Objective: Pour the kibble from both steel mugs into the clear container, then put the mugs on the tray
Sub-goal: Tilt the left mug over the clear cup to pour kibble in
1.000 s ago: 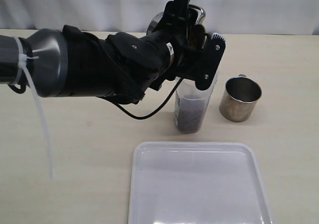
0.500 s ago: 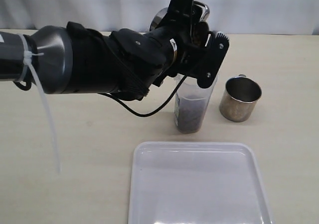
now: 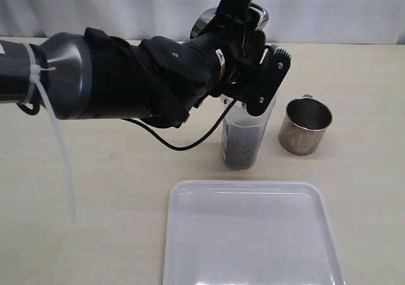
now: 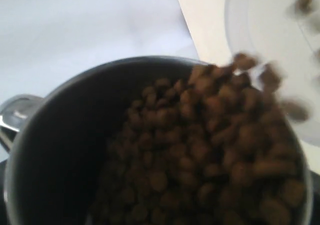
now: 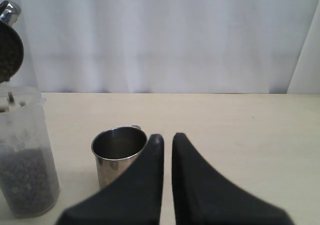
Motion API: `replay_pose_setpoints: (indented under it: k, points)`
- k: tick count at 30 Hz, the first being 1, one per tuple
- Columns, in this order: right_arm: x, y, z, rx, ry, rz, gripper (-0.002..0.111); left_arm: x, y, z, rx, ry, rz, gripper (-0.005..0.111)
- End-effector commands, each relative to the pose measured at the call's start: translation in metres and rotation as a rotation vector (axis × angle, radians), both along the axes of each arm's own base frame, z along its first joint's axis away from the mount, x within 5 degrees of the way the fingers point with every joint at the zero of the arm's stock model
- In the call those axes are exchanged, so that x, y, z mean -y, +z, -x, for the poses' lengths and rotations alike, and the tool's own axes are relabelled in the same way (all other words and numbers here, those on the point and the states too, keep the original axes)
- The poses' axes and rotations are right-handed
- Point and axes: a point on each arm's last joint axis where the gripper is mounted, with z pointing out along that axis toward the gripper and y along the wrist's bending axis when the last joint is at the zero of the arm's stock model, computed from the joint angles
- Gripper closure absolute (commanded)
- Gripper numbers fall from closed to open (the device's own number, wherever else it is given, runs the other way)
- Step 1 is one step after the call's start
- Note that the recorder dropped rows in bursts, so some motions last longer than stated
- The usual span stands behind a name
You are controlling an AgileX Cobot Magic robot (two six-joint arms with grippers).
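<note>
Our left hand (image 3: 255,41) grips the shiny steel mug (image 4: 60,150) tilted over the tall clear plastic container (image 3: 242,142) so its reddish-brown kibble (image 4: 210,150) falls in.

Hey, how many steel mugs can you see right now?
2. One steel mug is tilted above the clear container, pouring kibble; the other mug stands upright on the table, right of the container in the exterior view. No more visible.

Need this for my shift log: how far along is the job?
Partway: the second mug stands empty beside the clear container, which is partly filled. In hand: the left gripper tips the held mug, kibble spilling out. Left: finish pouring, then both mugs onto the tray.
</note>
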Motion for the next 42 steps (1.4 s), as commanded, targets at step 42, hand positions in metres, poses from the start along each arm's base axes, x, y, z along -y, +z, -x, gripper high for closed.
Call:
replay_pose_setpoints:
  k: [42]
  points:
    - [0.000, -0.001, 0.000, -0.001, 0.003, -0.002, 0.104, 0.013, 0.006, 0.000, 0.133, -0.050, -0.191, 0.107]
